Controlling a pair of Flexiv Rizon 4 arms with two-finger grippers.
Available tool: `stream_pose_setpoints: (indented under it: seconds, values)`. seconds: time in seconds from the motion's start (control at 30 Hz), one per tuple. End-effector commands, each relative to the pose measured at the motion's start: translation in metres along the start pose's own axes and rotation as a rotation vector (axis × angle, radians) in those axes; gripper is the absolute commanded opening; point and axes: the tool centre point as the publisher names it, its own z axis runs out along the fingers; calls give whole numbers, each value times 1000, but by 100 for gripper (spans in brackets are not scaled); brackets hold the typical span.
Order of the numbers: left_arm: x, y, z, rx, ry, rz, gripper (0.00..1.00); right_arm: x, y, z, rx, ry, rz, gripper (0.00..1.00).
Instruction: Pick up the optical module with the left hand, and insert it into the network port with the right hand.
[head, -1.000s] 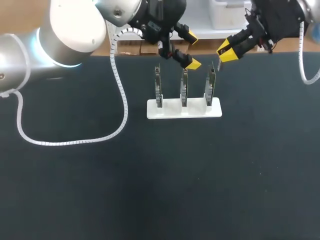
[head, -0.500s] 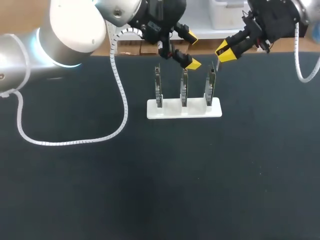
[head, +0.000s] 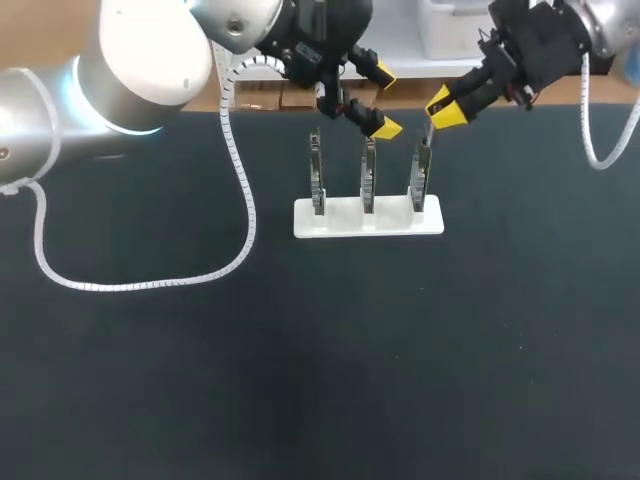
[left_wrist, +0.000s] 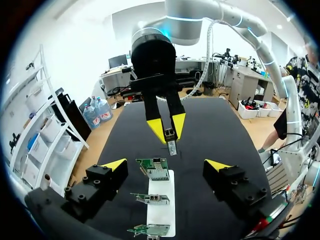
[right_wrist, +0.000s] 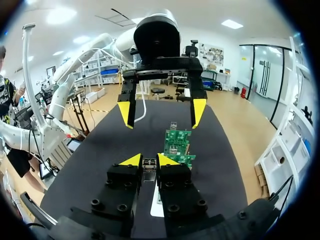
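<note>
Right pincer (right_wrist: 149, 161) clamped on the optical module (left_wrist: 171, 148), left pincer (head: 384, 100) spread wide.
The right pincer's yellow tips sit close together, the small module pinched between them and poking out just above the top edge of the circuit board (head: 421, 170) nearest my right arm. It is one of three boards standing upright in a white holder (head: 368, 216) on the black tabletop (head: 300, 350). The left pincer hangs by the middle board.

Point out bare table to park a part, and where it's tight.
Free: the near half of the table, in front of the white holder, and right of it. Left of it, up to the white cable. Crowded: over the boards, where the open left gripper and the right gripper, holding the optical module, hang.
</note>
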Motion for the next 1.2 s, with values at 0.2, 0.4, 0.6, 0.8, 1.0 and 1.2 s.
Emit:
stream_pose_setpoints:
  seconds: [0.2, 0.4, 0.6, 0.8, 1.0, 1.2]
  values:
    - [-1, 1, 0, 2, 7, -2, 100, 3, -3, 2, -14, 7, 9, 0]
    - [-1, 1, 0, 2, 7, -2, 100, 9, -7, -3, -5, 0, 17, 0]
    - [-1, 1, 0, 2, 7, -2, 100, 10, -8, -4, -2, -3, 12, 0]
    - [-1, 1, 0, 2, 7, -2, 100, 6, -13, -2, -13, -3, -3, 0]
    - [-1, 1, 0, 2, 7, -2, 100, 8, -16, -2, -20, -1, -2, 0]
    - [-1, 1, 0, 2, 7, -2, 100, 9, -20, 2, -37, -3, -4, 0]
